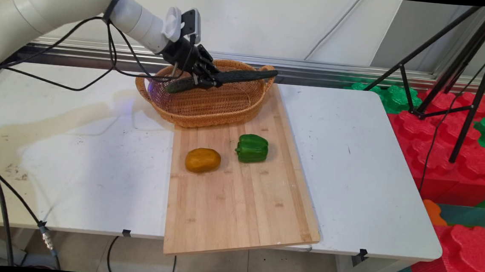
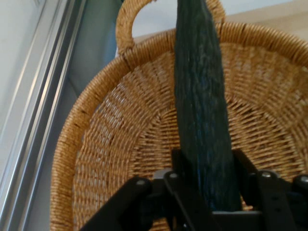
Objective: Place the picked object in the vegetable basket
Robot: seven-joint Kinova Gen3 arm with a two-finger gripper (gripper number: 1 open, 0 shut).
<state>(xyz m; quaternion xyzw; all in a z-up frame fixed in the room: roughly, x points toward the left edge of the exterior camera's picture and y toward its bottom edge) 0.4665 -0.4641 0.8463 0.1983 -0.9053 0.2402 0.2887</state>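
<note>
My black gripper (image 1: 205, 81) is shut on a long dark green cucumber (image 1: 229, 78), holding it level above the wicker basket (image 1: 210, 104). In the hand view the cucumber (image 2: 202, 110) runs up from between my fingers (image 2: 179, 166) across the basket's woven inside (image 2: 120, 144) toward its handle. The cucumber's far tip reaches over the basket's right handle (image 1: 268, 69). The basket's bottom under the cucumber holds nothing that I can see.
The basket stands on the far end of a wooden cutting board (image 1: 237, 204). A green bell pepper (image 1: 252, 148) and a brown potato (image 1: 203, 159) lie on the board in front of it. A black tripod (image 1: 464, 74) and red and green foam blocks (image 1: 458, 168) stand right of the table.
</note>
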